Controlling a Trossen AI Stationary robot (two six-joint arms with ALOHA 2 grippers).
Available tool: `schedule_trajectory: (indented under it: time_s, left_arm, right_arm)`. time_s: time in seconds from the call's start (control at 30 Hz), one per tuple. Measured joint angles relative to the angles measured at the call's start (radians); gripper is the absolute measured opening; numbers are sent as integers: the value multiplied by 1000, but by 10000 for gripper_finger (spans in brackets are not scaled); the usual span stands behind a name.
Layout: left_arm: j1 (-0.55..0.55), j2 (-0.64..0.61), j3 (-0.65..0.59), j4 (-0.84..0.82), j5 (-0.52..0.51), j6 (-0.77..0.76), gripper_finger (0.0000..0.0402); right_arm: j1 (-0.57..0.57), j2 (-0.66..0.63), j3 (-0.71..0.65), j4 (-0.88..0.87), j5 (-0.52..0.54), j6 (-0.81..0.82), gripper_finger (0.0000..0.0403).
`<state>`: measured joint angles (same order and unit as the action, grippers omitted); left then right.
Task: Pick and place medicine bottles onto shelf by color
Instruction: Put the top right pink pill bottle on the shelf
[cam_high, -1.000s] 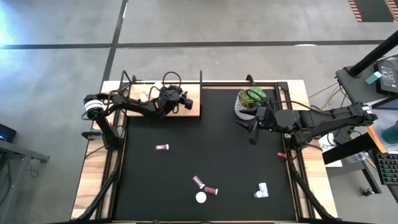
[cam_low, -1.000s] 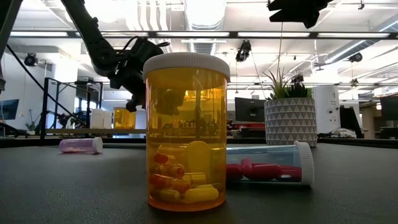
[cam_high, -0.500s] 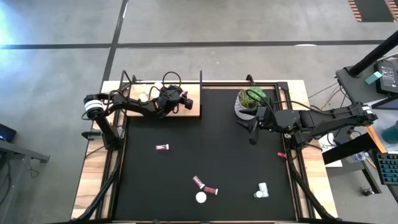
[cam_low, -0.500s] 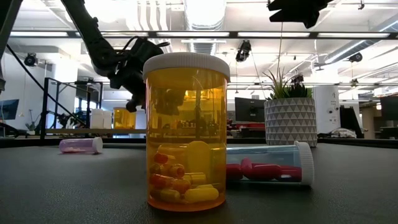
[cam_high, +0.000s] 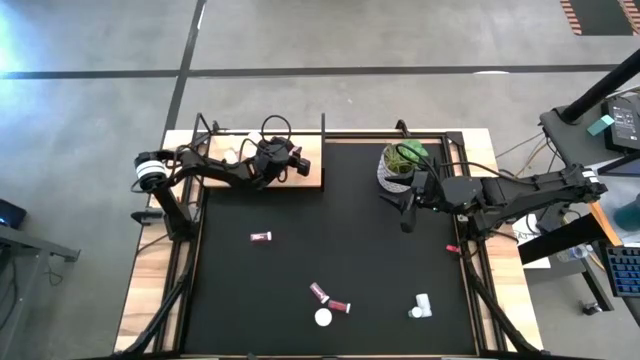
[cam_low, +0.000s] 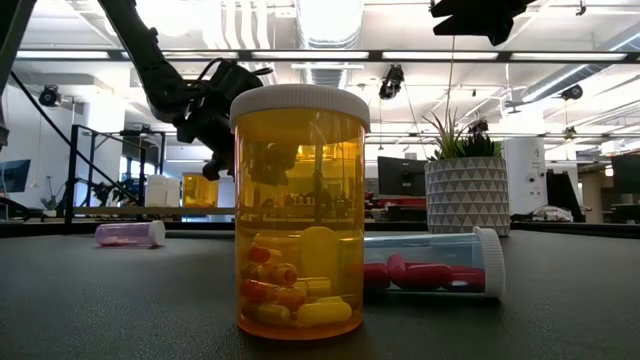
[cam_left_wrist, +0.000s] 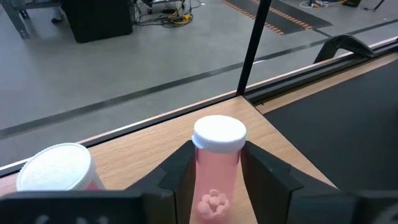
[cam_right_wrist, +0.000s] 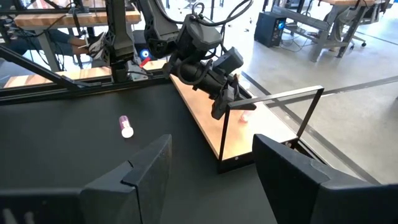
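Between your left gripper's (cam_left_wrist: 217, 180) jaws stands a pink bottle (cam_left_wrist: 215, 174) with a white cap, upright on the shelf (cam_high: 310, 170); the jaws flank it closely, but you cannot tell whether they grip it. Just beside them sits another white-capped bottle (cam_left_wrist: 55, 168). The shelf's edge and a thin black post (cam_left_wrist: 254, 46) lie just beyond. Your right gripper (cam_high: 405, 208) hangs released near the potted plant (cam_high: 400, 165), well apart. Loose bottles (cam_high: 330, 300) lie on the black surface (cam_high: 350, 240).

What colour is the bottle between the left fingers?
Pale pink body, white cap: the bottle, clearest in the left wrist view.
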<state>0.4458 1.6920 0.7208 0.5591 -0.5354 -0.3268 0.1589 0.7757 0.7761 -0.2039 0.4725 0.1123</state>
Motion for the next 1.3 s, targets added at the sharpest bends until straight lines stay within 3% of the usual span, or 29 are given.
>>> schedule_trajectory:
  time_s: [0.6, 0.97, 1.3]
  left_arm:
    - [-3, 0, 0, 7, 3, 51, 84]
    - [-3, 0, 0, 76, 0, 50, 83]
    - [-17, 49, -1, 193, -63, 53, 83]
  right_arm:
    - [0, 0, 0, 0, 0, 0, 217]
    - [0, 0, 0, 0, 0, 0, 217]
    - [0, 0, 0, 0, 0, 35, 217]
